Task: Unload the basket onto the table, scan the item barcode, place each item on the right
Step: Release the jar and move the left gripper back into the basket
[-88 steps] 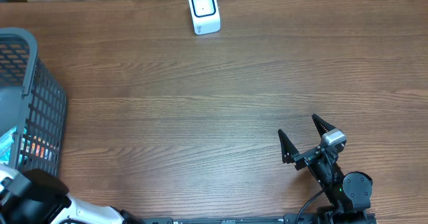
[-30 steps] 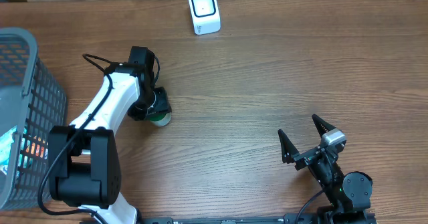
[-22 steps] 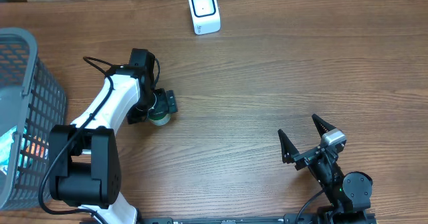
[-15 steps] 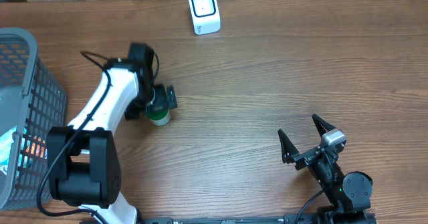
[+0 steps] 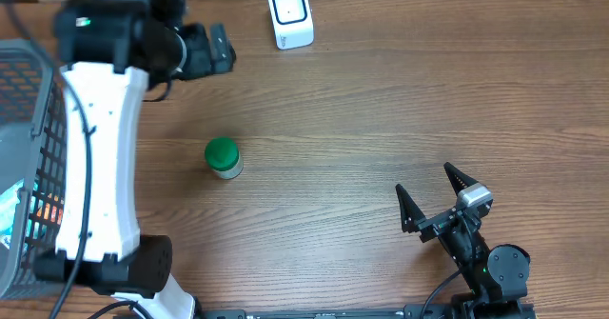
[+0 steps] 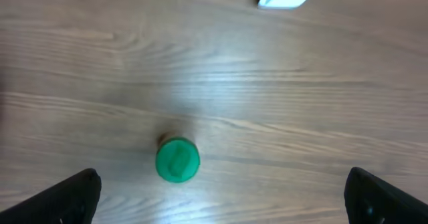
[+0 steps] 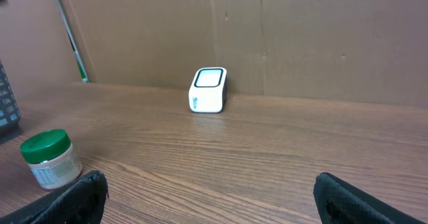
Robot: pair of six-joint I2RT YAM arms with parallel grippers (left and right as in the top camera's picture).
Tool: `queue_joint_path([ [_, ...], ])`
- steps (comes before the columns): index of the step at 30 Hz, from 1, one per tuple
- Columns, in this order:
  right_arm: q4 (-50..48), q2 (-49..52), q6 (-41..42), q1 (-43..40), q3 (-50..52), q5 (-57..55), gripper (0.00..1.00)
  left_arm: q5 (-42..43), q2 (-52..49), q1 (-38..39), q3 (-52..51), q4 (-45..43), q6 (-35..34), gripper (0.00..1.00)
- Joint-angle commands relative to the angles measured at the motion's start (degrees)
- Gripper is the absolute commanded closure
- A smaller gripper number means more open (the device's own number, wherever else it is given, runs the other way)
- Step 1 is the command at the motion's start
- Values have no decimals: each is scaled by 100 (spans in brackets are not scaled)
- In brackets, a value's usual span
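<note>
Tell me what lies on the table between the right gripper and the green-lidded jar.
Nothing: only bare wooden table runs between the open right gripper and the green-lidded jar. The overhead view shows it clearly, and the right wrist view agrees.

small green-lidded jar (image 5: 224, 157) upright, free-standing, well apart from the white scanner (image 5: 290, 16)

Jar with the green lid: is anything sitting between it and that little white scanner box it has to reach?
Nothing visible does. Only bare table lies between the jar and the scanner. The right wrist view shows the same open stretch of wood between them.
</note>
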State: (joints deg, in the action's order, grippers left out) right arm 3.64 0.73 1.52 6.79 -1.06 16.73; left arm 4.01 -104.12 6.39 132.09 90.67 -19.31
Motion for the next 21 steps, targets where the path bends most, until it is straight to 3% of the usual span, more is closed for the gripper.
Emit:
queue_joint_path([
  [1, -37, -57, 39, 33, 59, 28, 0, 4, 125, 37, 896, 387, 157, 0],
  [9, -35, -57, 42, 33, 59, 28, 0, -166, 555, -313, 1440, 601, 256, 0],
  [15, -37, -57, 42, 33, 59, 28, 0, -98, 988, -1517, 1440, 610, 258, 0],
  [21, -37, -57, 42, 35, 59, 28, 0, -98, 1233, -3254, 1440, 570, -11, 1],
])
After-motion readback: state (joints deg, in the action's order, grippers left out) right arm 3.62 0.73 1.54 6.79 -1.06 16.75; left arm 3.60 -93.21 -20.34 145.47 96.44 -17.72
